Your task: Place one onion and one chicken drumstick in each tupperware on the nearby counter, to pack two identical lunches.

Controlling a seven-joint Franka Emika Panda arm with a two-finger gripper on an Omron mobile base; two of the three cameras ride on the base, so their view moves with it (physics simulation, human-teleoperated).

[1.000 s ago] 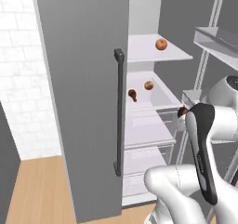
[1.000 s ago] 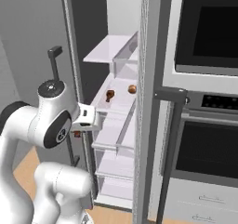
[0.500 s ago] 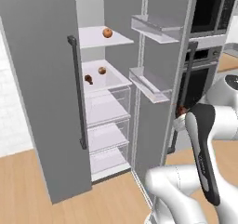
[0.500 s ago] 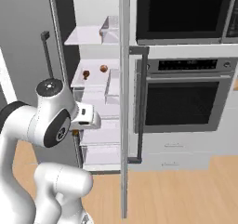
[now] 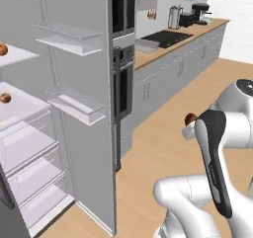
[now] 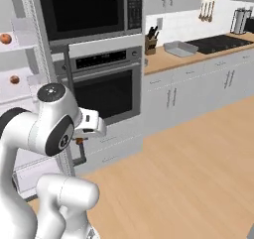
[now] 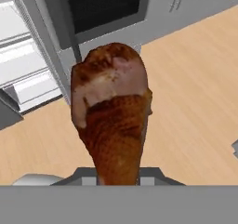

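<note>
Pincer: the pincer (image 7: 118, 181) is clamped on a chicken drumstick (image 7: 113, 125); its tips are hidden behind the meat in the hand view.
Drumstick axis: in the hand view its long axis runs from 6 o'clock to 12 o'clock, thick meaty end up at 12, narrowing end down at 6 into the grip.
Drumstick place: held in the air above the wooden floor (image 5: 163, 133), just off the arm's wrist in the left base view (image 5: 190, 119).
Table: the long table (image 6: 171, 57) runs from the oven column (image 6: 99, 79) toward 2 o'clock in the right base view, with a grey tupperware (image 6: 177, 48) on it beside a knife block (image 6: 150, 44).
Table edge: its front edge overhangs pale cabinets; the cooktop (image 6: 218, 43) lies beyond the tray.
Open room: wide bare floor lies between the robot and the cabinets.
Fridge: the fridge door (image 5: 84, 113) stands open at 9 o'clock in the left base view, its edge jutting toward the floor.
Onions: two onions sit on fridge shelves, one upper (image 5: 3, 49), one lower (image 5: 5, 98).
</note>
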